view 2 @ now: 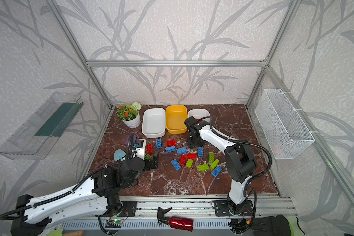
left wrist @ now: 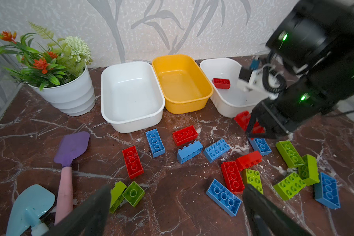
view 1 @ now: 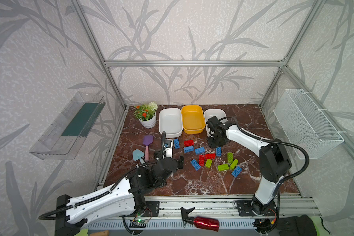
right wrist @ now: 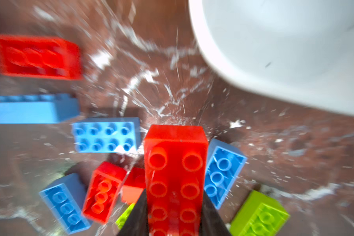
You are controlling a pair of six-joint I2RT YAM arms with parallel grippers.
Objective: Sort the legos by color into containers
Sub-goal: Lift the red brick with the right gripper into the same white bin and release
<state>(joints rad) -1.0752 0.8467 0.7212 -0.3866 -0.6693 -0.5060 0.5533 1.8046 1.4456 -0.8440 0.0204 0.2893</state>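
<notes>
Left gripper (left wrist: 177, 196): jaws wide apart, gripping nothing, high over the near left of the marble table (view 1: 192, 183). Loose legos (view 1: 199, 150) in red, blue and green lie scattered mid-table. Beyond them, the right gripper (right wrist: 174, 196) is clamped on a red brick (right wrist: 175, 163), just in front of the right white tub (view 1: 215, 113). Back row, side by side: left white tub (view 1: 170, 122), yellow tub (view 1: 192, 119), right white tub. A second red brick (left wrist: 221, 83) lies in the last.
</notes>
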